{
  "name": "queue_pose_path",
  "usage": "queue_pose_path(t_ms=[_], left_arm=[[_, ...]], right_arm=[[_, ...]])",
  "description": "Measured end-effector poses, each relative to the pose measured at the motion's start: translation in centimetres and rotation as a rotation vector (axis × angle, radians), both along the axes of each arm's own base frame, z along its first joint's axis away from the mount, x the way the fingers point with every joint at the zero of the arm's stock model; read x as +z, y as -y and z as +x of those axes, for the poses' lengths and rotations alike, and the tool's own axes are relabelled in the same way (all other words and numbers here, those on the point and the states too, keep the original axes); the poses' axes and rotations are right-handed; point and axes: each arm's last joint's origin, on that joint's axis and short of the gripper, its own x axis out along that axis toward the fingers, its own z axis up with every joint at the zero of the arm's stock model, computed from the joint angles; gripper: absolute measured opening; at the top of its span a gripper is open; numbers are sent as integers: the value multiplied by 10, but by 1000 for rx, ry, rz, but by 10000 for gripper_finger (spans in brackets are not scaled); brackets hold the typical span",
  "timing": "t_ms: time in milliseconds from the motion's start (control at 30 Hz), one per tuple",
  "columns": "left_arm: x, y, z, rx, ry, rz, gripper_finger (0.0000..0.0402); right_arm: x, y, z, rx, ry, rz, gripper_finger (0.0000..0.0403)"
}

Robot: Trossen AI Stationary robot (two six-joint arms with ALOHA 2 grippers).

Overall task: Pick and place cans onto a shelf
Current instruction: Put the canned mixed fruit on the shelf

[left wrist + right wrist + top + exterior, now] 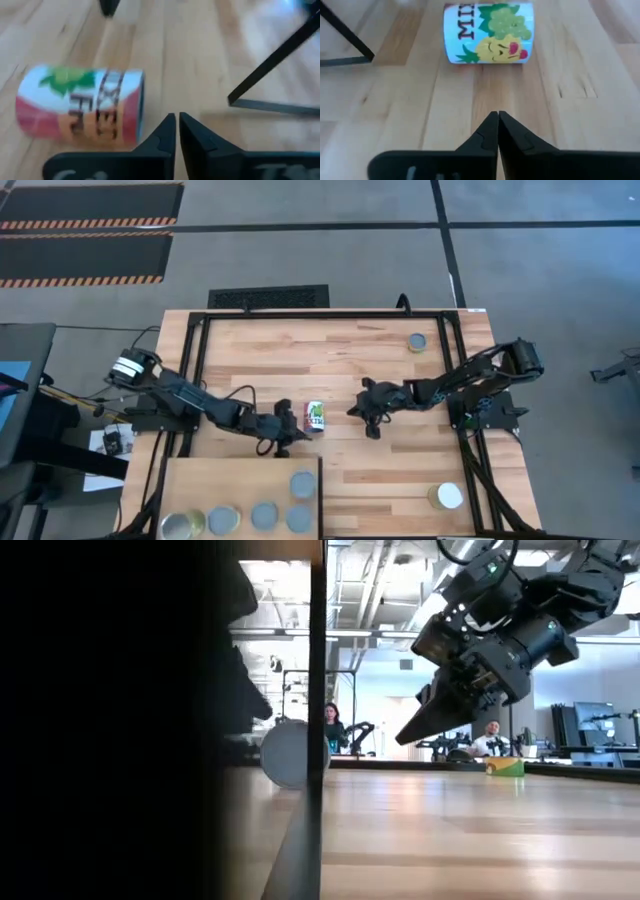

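Now the can (pixel 316 417) lies toppled on the desk (pixel 400 470) between both arms, long axis 12-to-6, touching-close at 2 o'clock of the left gripper (pixel 292 438), well off at 9 o'clock from the right gripper (pixel 374 427); both grippers pinched shut, empty; red-and-white fruit label

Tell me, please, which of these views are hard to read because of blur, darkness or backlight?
Low view: the left half is black behind a dark upright, and the right tool is a silhouette against the bright room. Left wrist view: the lying can is soft and blurred. Right wrist view: the same can's label reads sharper. High view: evenly lit.
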Motion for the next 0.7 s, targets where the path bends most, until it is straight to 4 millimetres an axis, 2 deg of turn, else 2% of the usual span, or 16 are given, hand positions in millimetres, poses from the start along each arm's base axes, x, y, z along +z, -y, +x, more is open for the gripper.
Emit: queue_pose_path(t_ms=[67, 167, 367, 700], left_arm=[[-7, -1, -3, 20, -40, 38, 26], [-3, -1, -1, 30, -9, 41, 44], [0, -7, 3, 35, -4, 49, 56], [27, -22, 9, 33, 18, 30, 57]], right_arm=[[-1, -4, 0, -18, -2, -32, 52], [2, -5, 1, -29, 23, -49, 71], [11, 0, 0, -44, 62, -49, 81], [13, 10, 0, -76, 72, -53, 77]])
